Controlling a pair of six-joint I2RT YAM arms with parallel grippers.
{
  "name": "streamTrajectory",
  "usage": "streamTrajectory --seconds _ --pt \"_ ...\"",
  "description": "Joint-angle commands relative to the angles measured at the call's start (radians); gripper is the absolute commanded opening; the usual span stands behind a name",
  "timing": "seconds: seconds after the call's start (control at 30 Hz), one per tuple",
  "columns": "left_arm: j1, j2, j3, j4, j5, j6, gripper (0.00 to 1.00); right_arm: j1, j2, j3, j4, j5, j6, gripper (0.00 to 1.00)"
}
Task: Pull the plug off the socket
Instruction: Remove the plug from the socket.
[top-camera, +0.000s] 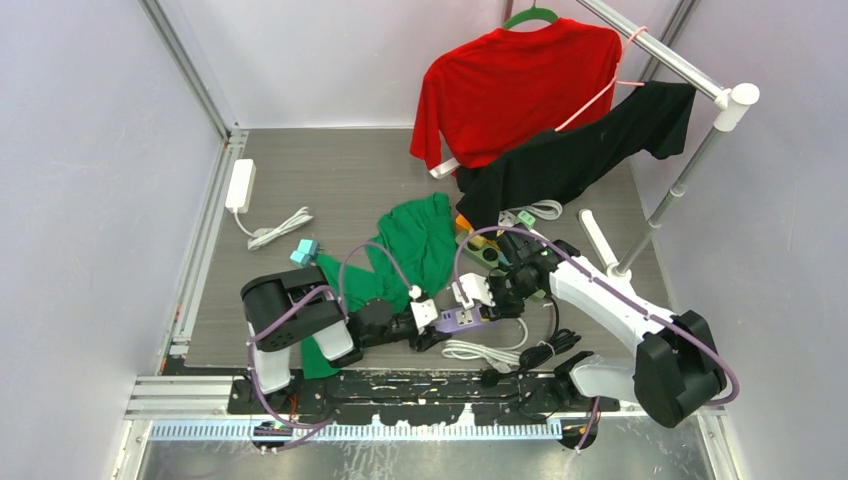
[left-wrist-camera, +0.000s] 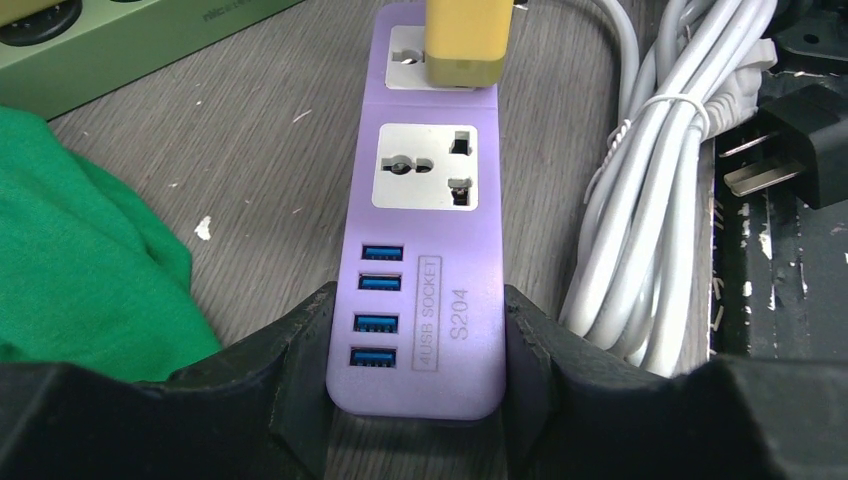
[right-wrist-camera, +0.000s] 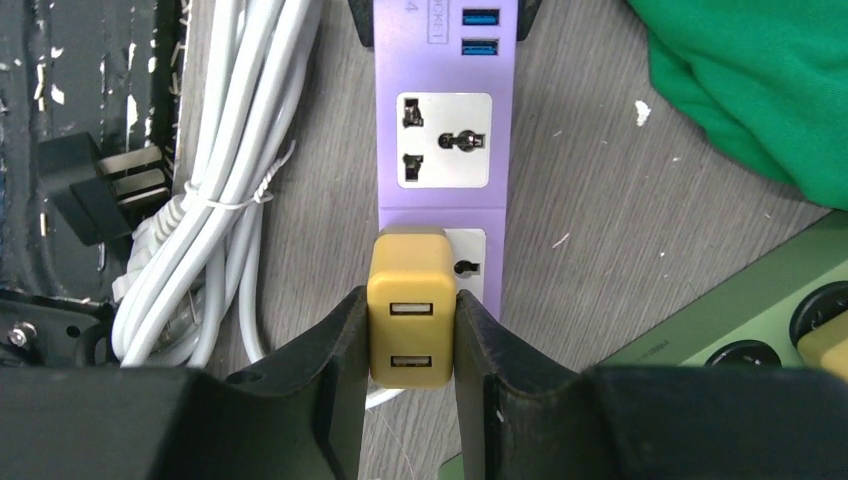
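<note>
On the side of the purple power strip (top-camera: 462, 320) nearest our bases, a bundled white cable (top-camera: 480, 352) is lying on the grey wood-grain desk (top-camera: 340, 180). A black plug (left-wrist-camera: 790, 150) is resting just past the cable on the dark mounting plate (top-camera: 400, 385). The strip itself is lying flat near the desk's near edge. The yellow plug (right-wrist-camera: 410, 310), the one we are working on, is standing on the strip's end outlet at the right arm's side. We cannot tell how deep its pins are sitting. Just beyond the strip, a green cloth (top-camera: 420, 245) is lying crumpled and a green power strip (right-wrist-camera: 740, 340) is lying close by. Farther beyond and to the left, a white adapter (top-camera: 240, 185) is trailing its cord. Well beyond the strip, a red shirt (top-camera: 515, 90) and a black shirt (top-camera: 580, 150) are hanging from a metal rail (top-camera: 660, 50), and pale walls are closing in the desk.

Our left arm is reaching low across the desk, elbow folded. Our left fingers (left-wrist-camera: 300, 350) are clamping the strip's USB end, one against each long side. Our right arm is arching in from the right, and our right fingers (right-wrist-camera: 335, 350) are pinching the yellow plug between them.
</note>
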Motion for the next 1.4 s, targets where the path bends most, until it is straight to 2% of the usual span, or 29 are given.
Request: streamTrajectory --seconds 0.0,0.2,0.27,0.43,0.63,0.8,0.93,1.03,1.17,1.3,1.37 --pt "0.003 0.029 -0.022 -0.060 -0.052 0.011 0.00 -0.031 0.025 0.042 -0.206 -0.015 -0.137 0.01" --pt "0.003 0.033 -0.020 -0.060 -0.054 0.011 0.00 -0.019 0.007 0.032 -0.256 -0.193 -0.234 0.01" --pt "0.003 0.037 -0.014 -0.060 -0.054 0.011 0.00 0.001 -0.010 0.030 -0.191 -0.213 -0.159 0.01" --pt "0.003 0.041 -0.008 -0.061 -0.057 0.008 0.00 0.012 -0.012 0.055 0.006 -0.186 0.146 0.01" --pt "0.003 0.041 -0.005 -0.070 -0.060 0.010 0.00 -0.014 -0.017 0.047 0.090 -0.036 0.235 0.01" --pt "0.003 0.041 -0.009 -0.071 -0.066 0.009 0.00 -0.073 -0.025 0.047 -0.005 -0.026 0.128 0.01" --pt "0.003 0.044 -0.008 -0.072 -0.071 0.009 0.00 -0.099 -0.007 0.055 -0.156 -0.094 -0.022 0.01" --pt "0.003 0.045 -0.008 -0.073 -0.072 0.009 0.00 -0.099 -0.012 0.032 -0.244 -0.160 -0.195 0.02" --pt "0.004 0.047 -0.005 -0.075 -0.071 0.009 0.00 -0.076 -0.012 0.013 -0.265 -0.248 -0.287 0.04" --pt "0.003 0.048 0.011 -0.100 -0.068 0.009 0.00 -0.002 0.006 0.034 -0.095 -0.283 -0.024 0.01" --pt "0.003 0.045 0.027 -0.129 -0.065 0.009 0.00 0.022 0.027 0.064 -0.058 -0.282 0.057 0.01"
